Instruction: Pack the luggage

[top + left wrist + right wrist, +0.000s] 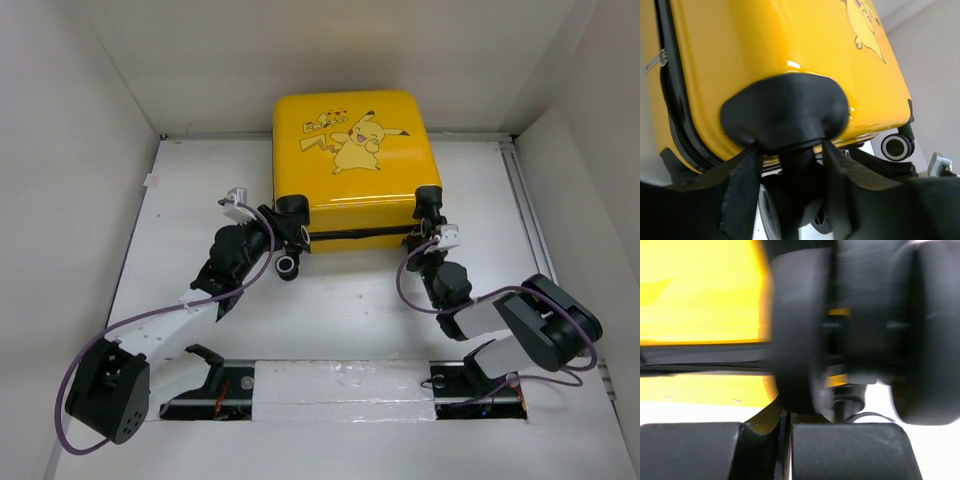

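Luggage: yellow hard-shell case, lay lid-up at the far middle of the white worktop, wheels toward the arms.
Lid: closed; cartoon faced up.
Contents: hidden, could not be told.
Left gripper: at the near left wheel housing; jaws spread, straddling its black stem.
Right gripper: at the near right wheel; jaws pressed almost together, holding nothing.
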You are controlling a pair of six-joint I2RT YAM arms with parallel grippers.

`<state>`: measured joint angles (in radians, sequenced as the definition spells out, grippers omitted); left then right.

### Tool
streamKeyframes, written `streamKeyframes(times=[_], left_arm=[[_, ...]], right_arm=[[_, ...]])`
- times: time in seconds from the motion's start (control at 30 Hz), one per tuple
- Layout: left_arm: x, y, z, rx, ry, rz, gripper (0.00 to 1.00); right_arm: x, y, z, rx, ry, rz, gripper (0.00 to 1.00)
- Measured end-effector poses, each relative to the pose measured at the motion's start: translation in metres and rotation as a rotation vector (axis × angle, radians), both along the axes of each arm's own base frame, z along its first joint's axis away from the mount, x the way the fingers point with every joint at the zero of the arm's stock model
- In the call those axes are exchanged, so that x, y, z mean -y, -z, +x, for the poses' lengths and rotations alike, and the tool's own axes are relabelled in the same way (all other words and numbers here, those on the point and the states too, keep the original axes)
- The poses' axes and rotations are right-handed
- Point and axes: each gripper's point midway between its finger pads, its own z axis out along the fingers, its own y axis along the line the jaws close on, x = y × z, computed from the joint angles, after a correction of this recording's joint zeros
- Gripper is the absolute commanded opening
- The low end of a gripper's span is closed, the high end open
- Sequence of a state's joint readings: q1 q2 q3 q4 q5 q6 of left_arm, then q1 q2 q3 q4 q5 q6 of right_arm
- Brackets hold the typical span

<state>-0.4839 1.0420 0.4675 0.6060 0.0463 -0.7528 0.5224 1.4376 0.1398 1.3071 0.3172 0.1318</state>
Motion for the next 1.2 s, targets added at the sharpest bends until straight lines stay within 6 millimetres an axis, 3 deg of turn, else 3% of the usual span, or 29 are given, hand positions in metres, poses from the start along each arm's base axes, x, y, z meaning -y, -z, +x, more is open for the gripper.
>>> streamKeyframes(times=[0.13,0.27,0.37,0.4,0.5,0.53,0.57,0.67,0.77,0.97,1.1,1.13,1.2], left_arm=[[0.0,-0.001,0.002,-0.01,-0.005,-0.03,0.15],[0.001,-0.001,0.003,-0.013,-0.003,-0.04,0.03],[0.002,-0.001,0.002,-0.015,-0.001,-0.044,0.0],[0.002,-0.001,0.002,-0.016,0.0,-0.046,0.0],[0.002,-0.001,0.002,-0.016,-0.002,-0.048,0.06],[0.001,-0.001,0.002,-0.017,-0.004,-0.049,0.13],[0.001,-0.001,0.002,-0.017,-0.005,-0.049,0.26],[0.0,-0.002,0.002,-0.016,-0.008,-0.05,0.36],[-0.001,-0.001,0.001,-0.017,-0.012,-0.053,0.36],[-0.001,-0.001,0.001,-0.014,-0.012,-0.057,0.32],[-0.001,-0.001,0.0,-0.009,-0.009,-0.06,0.3],[-0.001,-0.001,0.0,-0.008,-0.008,-0.063,0.29],[0.0,-0.001,-0.001,-0.007,-0.006,-0.066,0.29]], right_arm=[[-0.023,0.006,-0.006,-0.012,-0.049,0.009,0.0],[-0.062,0.039,-0.026,-0.098,-0.167,-0.042,0.0],[-0.072,0.057,-0.035,-0.145,-0.202,-0.08,0.0],[-0.07,0.058,-0.034,-0.148,-0.195,-0.082,0.0],[-0.062,0.052,-0.032,-0.133,-0.147,-0.072,0.24],[-0.057,0.047,-0.031,-0.125,-0.122,-0.057,0.43],[-0.053,0.04,-0.029,-0.111,-0.1,-0.031,0.5],[-0.041,0.013,-0.021,-0.052,-0.035,0.049,0.58],[-0.026,-0.003,-0.014,-0.015,0.028,0.092,0.55],[-0.01,-0.002,0.005,-0.01,0.097,0.057,0.52],[-0.01,0.004,0.009,-0.013,0.084,0.0,0.4],[-0.009,0.005,0.01,-0.015,0.08,-0.014,0.26],[-0.007,0.009,0.013,-0.023,0.077,-0.04,0.15]])
